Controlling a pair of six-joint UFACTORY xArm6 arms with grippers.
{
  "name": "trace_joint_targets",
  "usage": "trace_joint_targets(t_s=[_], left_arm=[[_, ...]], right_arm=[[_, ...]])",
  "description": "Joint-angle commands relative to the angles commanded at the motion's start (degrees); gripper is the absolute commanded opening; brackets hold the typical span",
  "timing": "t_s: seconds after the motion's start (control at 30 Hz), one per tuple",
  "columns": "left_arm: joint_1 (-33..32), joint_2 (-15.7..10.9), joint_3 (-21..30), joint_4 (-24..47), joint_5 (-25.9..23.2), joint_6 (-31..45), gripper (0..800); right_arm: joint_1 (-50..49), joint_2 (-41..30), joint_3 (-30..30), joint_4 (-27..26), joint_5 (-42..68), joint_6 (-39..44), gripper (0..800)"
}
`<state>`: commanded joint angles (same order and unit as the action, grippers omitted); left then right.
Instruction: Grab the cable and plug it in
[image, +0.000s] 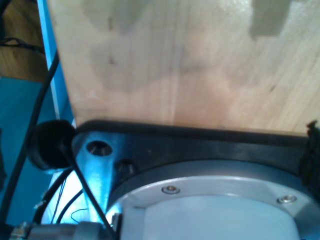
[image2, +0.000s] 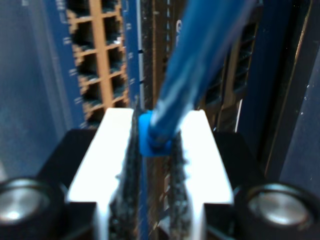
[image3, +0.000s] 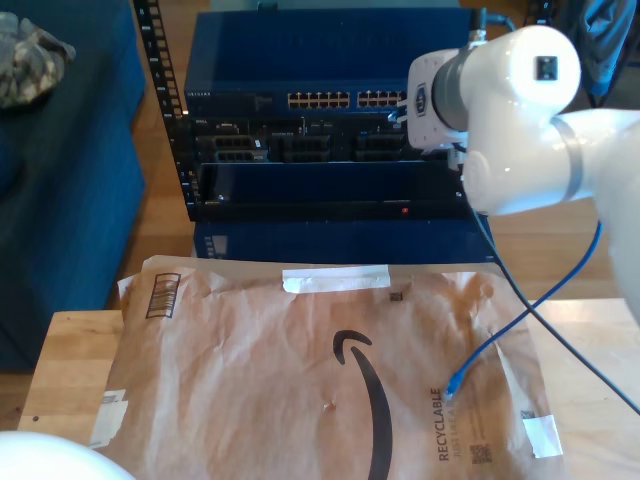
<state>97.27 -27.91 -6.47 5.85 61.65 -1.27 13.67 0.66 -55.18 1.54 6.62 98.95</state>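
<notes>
My second gripper (image2: 157, 119) is shut on the blue-booted plug (image2: 149, 140) of the cable (image2: 200, 60), whose blue cord runs up from between the white fingers (image2: 107, 150). Just ahead of the plug is a blue panel with rows of network ports (image2: 95, 60). In the exterior view my second arm (image3: 510, 110) reaches to the rack's port row (image3: 340, 100) at the upper right. The cable (image3: 520, 320) trails down from behind the arm. Its free plug end (image3: 455, 385) lies on the brown paper.
A brown paper mailer (image3: 300, 380) covers the wooden table (image3: 70, 360) in front of the rack (image3: 300, 190). Blue furniture (image3: 60, 180) stands at the exterior view's left. The first wrist view looks at a wooden board (image: 200, 65), a round metal base (image: 210, 200) and black cables (image: 30, 125).
</notes>
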Motion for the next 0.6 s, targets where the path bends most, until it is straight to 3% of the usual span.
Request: trace_joint_targets(t_s=[0.33, 0.5, 0.6], left_arm=[[0.0, 0.0, 0.0, 0.0, 0.0, 0.0, 800], [0.0, 0.0, 0.0, 0.0, 0.0, 0.0, 800], [0.0, 0.0, 0.0, 0.0, 0.0, 0.09, 800]], right_arm=[[0.18, -7.56, 13.1, -0.26, -14.15, -0.09, 2], [0.35, -7.21, 13.63, 0.09, -15.65, 0.18, 3], [0.44, -4.48, 13.8, 0.09, -24.0, 0.26, 3]])
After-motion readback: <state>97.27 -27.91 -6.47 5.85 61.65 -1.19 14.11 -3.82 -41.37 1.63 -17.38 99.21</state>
